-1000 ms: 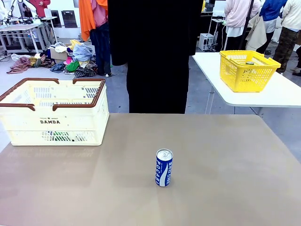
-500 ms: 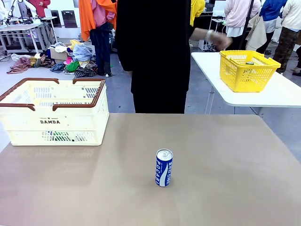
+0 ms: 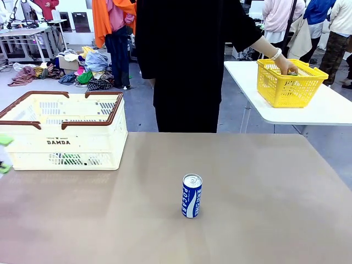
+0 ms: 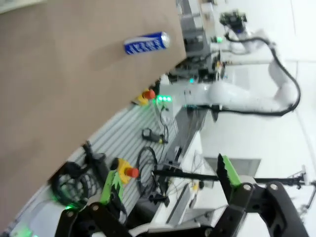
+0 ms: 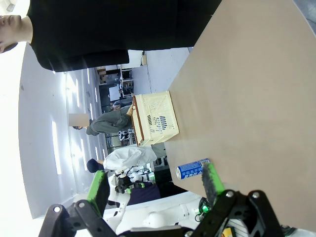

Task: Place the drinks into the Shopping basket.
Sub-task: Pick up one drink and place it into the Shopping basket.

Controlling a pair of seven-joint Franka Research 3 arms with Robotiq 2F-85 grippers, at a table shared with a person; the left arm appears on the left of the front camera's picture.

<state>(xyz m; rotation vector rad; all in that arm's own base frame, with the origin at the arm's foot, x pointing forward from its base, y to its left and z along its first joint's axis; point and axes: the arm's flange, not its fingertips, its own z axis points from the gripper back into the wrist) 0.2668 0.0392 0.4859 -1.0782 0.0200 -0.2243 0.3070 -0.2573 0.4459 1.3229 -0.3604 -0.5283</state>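
Blue can [image 3: 192, 196] upright on tan table [image 3: 264, 181], silver top with pull tab, white lettering running vertically down the side, too small to read for sure. It sits near table centre, slightly toward 6 o'clock, touching nothing. In the left wrist view the same can [image 4: 146, 43] appears sideways at 12 o'clock; in the right wrist view [image 5: 193, 169] it is just beside that gripper's pad.

Shopping basket [image 3: 99, 137] at 10 o'clock from the can, well apart, on the table's far left corner. Cream slotted plastic, brown rim, both handles folded down, "DAMDA" printed on the near wall with a smaller unreadable line above it. Something green [image 3: 70, 159] shows through the lower slots; can't tell what it is.

Left gripper [image 4: 169, 170]: jaws spread wide, nothing between them, over the table edge; its green pads [image 3: 4, 139] show blurred at the front view's 9 o'clock edge. Right gripper [image 5: 155, 173]: jaws also wide apart, holding nothing.

Yellow mesh basket [image 3: 286, 88] at 1 o'clock on a separate white table [image 3: 308, 113]; the person's hand [image 3: 286, 66] reaches inside it.
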